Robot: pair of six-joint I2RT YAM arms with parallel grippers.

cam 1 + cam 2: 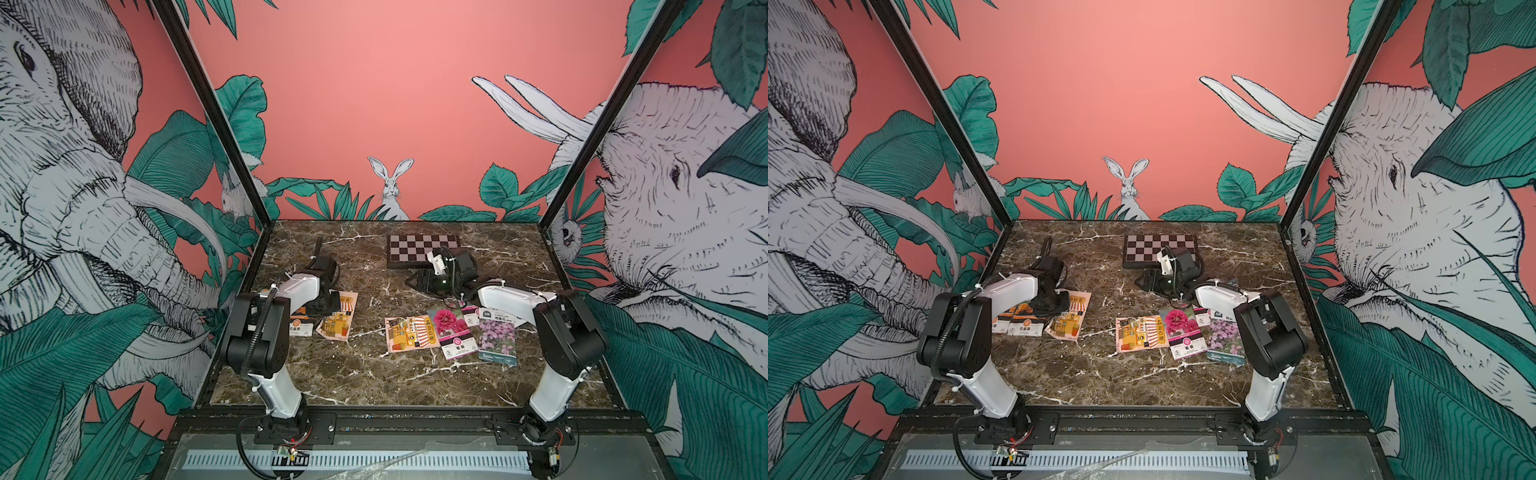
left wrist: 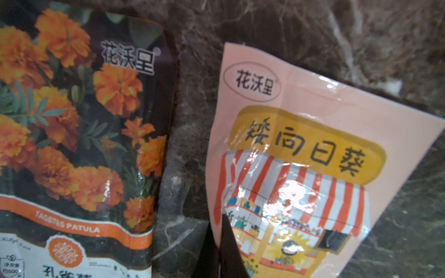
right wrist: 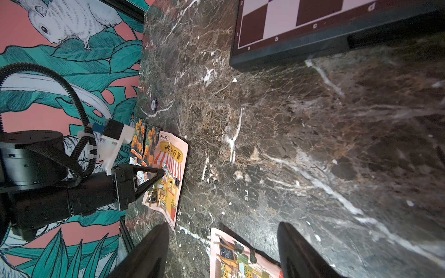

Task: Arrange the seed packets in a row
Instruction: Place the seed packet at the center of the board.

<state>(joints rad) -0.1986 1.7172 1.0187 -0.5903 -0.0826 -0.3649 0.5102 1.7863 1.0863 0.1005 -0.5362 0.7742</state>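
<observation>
- One marble table (image 1: pixel 374 374) bears everything.
- One chequered board (image 1: pixel 415 245) lies just ahead of the right gripper (image 3: pixel 222 227) and is no part of the task. That gripper's jaws stand wide apart over the marble, holding nothing.
- There are two shop-illustration packets. The left gripper (image 3: pixel 161 175) is closed on the edge of one (image 2: pixel 301 156), whose far end curls off the table, probably so it can be swung into line. The other (image 1: pixel 411 332) lies flat just under the right gripper's spread fingers, likely its next pick.
- Two marigold packets (image 1: pixel 1025 322) lie side by side just beside the left gripper, on the side away from the right gripper. They look like the start of the row.
- One magenta packet (image 1: pixel 451 328) and one lilac packet (image 1: pixel 496 338) overlap behind the right gripper, near its arm. A second magenta seems tucked beneath. Whether there is a second lilac, I cannot tell.
</observation>
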